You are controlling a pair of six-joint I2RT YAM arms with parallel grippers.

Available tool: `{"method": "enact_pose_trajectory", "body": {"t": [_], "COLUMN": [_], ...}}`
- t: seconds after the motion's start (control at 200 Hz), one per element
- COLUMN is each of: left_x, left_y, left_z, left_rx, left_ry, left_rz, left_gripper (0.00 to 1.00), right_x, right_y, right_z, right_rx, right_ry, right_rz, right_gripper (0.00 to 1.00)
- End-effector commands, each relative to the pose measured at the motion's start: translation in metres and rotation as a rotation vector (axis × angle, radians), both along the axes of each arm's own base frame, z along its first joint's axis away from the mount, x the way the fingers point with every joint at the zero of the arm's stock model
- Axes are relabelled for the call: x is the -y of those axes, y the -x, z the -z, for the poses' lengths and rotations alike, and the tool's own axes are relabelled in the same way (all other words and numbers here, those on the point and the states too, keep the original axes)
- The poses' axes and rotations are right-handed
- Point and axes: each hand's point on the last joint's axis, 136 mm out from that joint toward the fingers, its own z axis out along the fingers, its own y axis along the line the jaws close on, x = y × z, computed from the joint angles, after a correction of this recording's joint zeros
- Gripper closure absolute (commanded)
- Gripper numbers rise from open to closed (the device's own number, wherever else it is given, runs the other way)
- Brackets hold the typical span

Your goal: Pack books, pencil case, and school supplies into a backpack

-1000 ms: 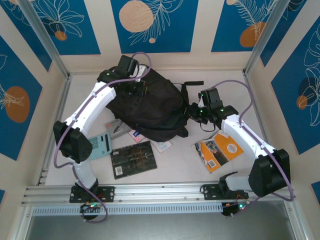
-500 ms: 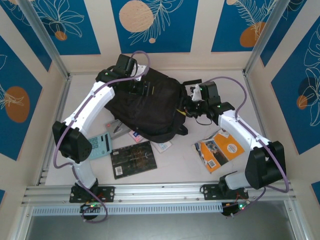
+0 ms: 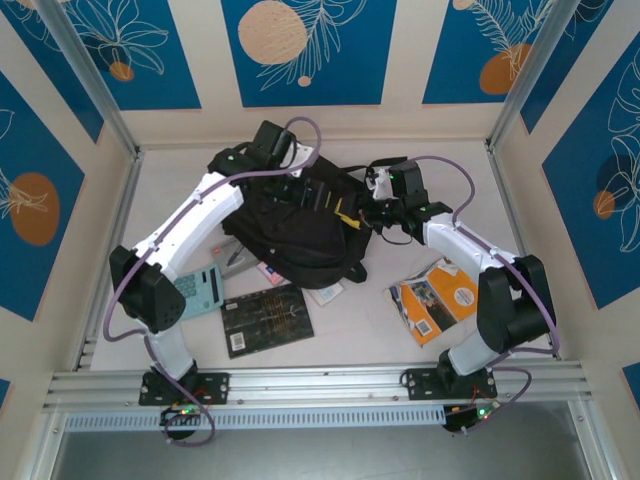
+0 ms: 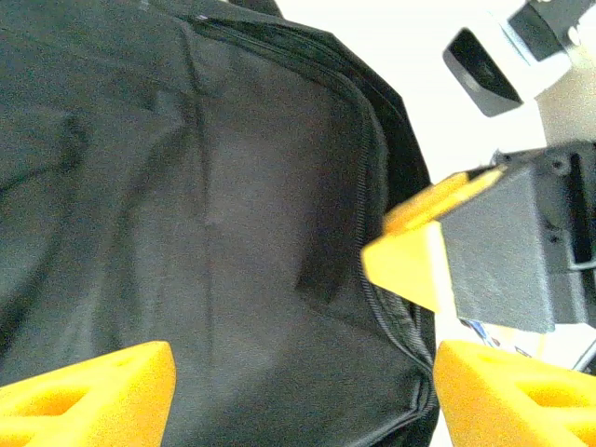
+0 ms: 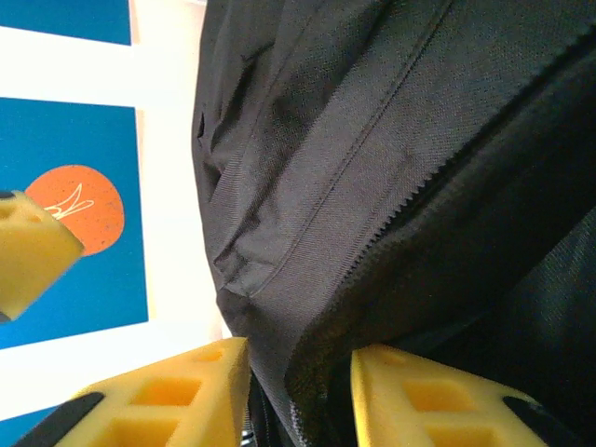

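The black backpack (image 3: 285, 230) lies mid-table, its zip edge (image 5: 400, 209) raised. My left gripper (image 3: 322, 197) hovers open over its top; in the left wrist view the left gripper (image 4: 303, 372) has dark fabric (image 4: 233, 233) beneath its wide-apart fingers, untouched. My right gripper (image 3: 352, 213) is at the bag's right rim. In the right wrist view the right gripper (image 5: 298, 382) is closing on that zip edge. A black-and-gold book (image 3: 265, 318) and an orange-and-white book (image 3: 440, 298) lie in front. A teal piece (image 3: 200, 290), grey pouch (image 3: 232, 255) and clear packet (image 3: 322, 292) sit near the bag. The pencil case is out of view.
Patterned blue walls (image 3: 300, 50) and metal posts (image 3: 90, 80) close in the table. A metal rail (image 3: 320, 385) runs along the near edge. The right gripper's yellow finger (image 4: 410, 251) shows close beside the left one's.
My left gripper has opened and moved right across the backpack's top. My right gripper has swung left and back to the bag's rim and is closing on its zip edge.
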Motion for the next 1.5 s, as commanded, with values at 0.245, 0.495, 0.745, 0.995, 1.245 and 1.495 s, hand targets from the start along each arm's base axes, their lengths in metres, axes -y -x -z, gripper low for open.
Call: {"method": "enact_pose_trajectory", "body": {"t": [0.245, 0.495, 0.745, 0.995, 1.245, 1.495], "left_x": [-0.008, 0.009, 0.03, 0.048, 0.057, 0.054], "left_y": [0.013, 0.026, 0.025, 0.026, 0.03, 0.024], "left_z": [0.012, 0.029, 0.05, 0.057, 0.076, 0.081], "left_rx": [0.013, -0.084, -0.143, -0.173, -0.18, -0.147], "left_ry": [-0.09, 0.01, 0.07, 0.119, 0.044, -0.018], "left_rz": [-0.049, -0.034, -0.032, -0.02, -0.006, -0.019], "left_gripper": [0.28, 0.27, 0.26, 0.27, 0.31, 0.73], "right_x": [0.004, 0.004, 0.002, 0.001, 0.001, 0.001], "right_y": [0.003, 0.002, 0.001, 0.0, -0.001, 0.001], "right_z": [0.002, -0.01, -0.01, -0.009, -0.01, -0.008], "right_rx": [0.002, 0.018, 0.002, -0.007, -0.018, -0.027], "right_ry": [0.012, -0.029, -0.049, -0.061, -0.074, -0.081], "right_rz": [0.008, 0.015, 0.02, 0.022, 0.027, 0.024], "right_gripper": [1.0, 1.0, 1.0, 1.0, 1.0, 1.0]}}
